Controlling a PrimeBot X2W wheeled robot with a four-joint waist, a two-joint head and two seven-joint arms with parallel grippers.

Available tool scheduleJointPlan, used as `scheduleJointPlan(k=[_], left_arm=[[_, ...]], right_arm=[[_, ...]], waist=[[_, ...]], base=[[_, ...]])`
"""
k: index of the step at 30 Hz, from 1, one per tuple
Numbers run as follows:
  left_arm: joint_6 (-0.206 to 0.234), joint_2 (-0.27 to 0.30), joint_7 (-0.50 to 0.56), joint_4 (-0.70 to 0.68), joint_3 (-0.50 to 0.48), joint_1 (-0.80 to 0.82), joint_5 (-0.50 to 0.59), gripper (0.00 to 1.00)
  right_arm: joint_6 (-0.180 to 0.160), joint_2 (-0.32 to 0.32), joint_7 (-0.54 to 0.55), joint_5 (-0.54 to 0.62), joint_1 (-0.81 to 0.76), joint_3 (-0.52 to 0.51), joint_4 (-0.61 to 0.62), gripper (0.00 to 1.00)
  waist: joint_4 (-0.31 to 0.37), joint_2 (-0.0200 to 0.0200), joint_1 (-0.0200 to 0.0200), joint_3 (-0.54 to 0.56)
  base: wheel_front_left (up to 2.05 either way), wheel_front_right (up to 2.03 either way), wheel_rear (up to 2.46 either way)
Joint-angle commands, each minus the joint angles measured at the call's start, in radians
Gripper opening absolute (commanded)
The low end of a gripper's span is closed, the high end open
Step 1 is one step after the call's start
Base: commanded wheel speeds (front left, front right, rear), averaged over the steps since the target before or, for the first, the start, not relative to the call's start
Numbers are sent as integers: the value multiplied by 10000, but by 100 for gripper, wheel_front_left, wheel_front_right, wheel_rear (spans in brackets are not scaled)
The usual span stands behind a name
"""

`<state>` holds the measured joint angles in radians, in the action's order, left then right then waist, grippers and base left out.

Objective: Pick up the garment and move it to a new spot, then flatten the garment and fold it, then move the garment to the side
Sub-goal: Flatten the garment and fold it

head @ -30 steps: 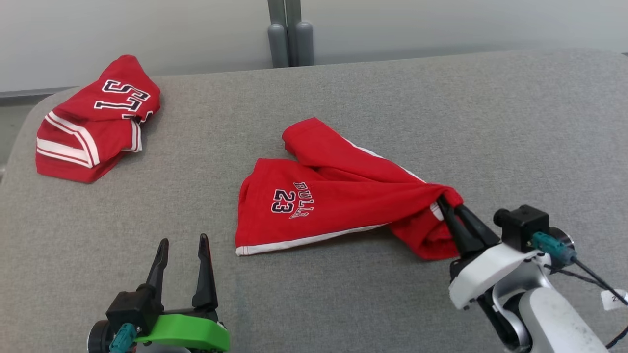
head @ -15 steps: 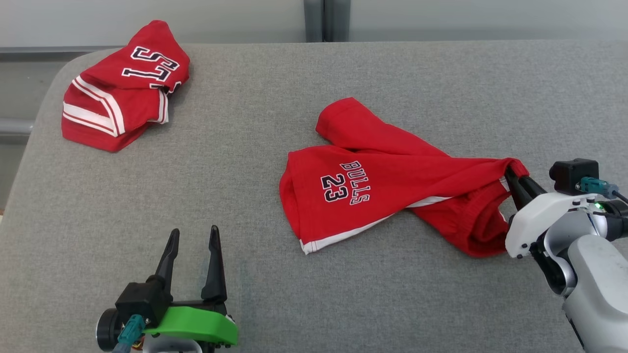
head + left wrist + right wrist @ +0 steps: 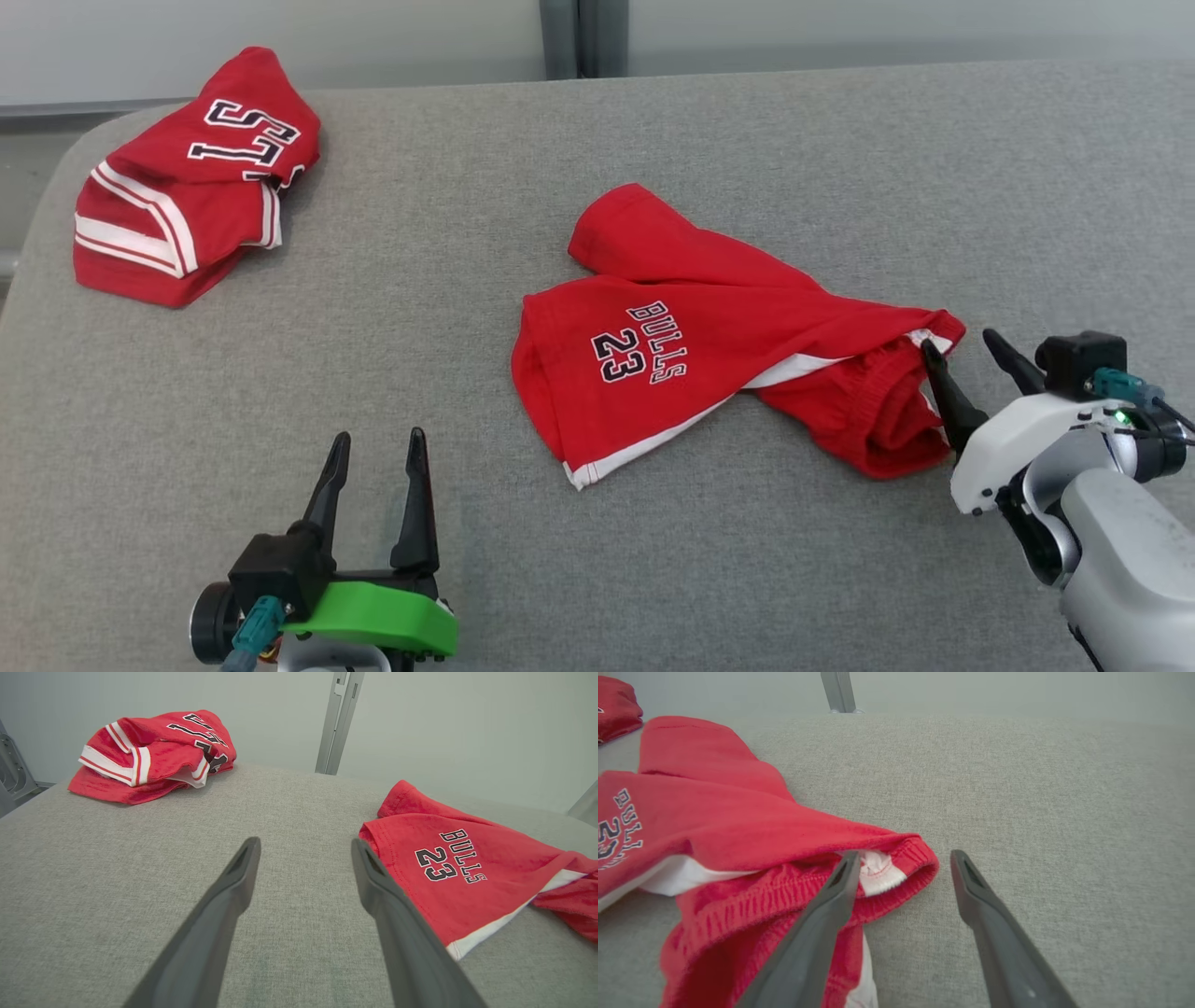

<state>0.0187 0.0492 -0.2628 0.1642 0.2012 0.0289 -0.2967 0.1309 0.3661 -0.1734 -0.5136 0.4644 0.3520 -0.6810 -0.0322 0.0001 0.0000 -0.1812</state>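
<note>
Near white label (image 3: 878, 876) on garment (image 3: 738, 830), right gripper (image 3: 906, 857) gapes

A pair of red shorts (image 3: 709, 345) lies crumpled and unflattened near the middle of a grey cloth surface (image 3: 467, 233). One leg is spread roughly flat toward the robot's left, showing dark, white-edged lettering (image 3: 644, 341) that reads BULLS 23 and a white stripe (image 3: 653, 439) along its near edge, while the other leg pokes out behind it toward the far side. On the robot's right the fabric bunches and twists into a narrower end, where the ribbed elastic waistband (image 3: 920, 858) folds over and a small white label (image 3: 878, 872) shows inside it.
</note>
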Motion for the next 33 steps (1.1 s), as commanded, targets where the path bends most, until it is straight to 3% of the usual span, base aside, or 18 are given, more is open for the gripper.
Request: scheduleJointPlan(k=[1,5,9,16,22,29,31,33], left_arm=[[-24,23,-30,2,-3,-95,99,100],[-146,21,-30,21,160,-191,148,100],[-449,23,-21,299,663,-322,224,100],[-833,29,-19,1295,1579,4,174,100],[-747,32,-19,2692,1712,724,212,100],[-645,34,-19,3693,1665,1403,-102,100],[-729,34,-19,3701,1722,1476,-209,48],[-784,34,-19,3644,1759,1540,-248,21]], right_arm=[[-3,23,-201,-147,-323,93,133,100],[-3,21,-567,-223,-818,29,599,100],[-3,-213,-856,122,-1428,-667,1472,100],[-3,-1144,-913,1117,-2275,-1713,3066,100],[-3,-1719,-921,1609,-2581,-1959,3832,100],[-3,-1938,-923,1831,-2746,-2151,4283,100],[-3,-1969,-924,1886,-2780,-2238,4370,100],[-3,-2000,-924,1936,-2806,-2301,4432,100]], waist=[[308,-1,0,156],[683,-1,0,265],[1079,-1,0,336],[1500,-1,0,287],[1917,-1,0,93],[2217,-1,0,-179],[2233,-1,0,-220],[2227,-1,0,-242]], base=[[0,0,0],[0,0,0],[0,0,0],[0,0,0],[0,0,0],[0,0,0],[0,0,0],[0,0,0]])
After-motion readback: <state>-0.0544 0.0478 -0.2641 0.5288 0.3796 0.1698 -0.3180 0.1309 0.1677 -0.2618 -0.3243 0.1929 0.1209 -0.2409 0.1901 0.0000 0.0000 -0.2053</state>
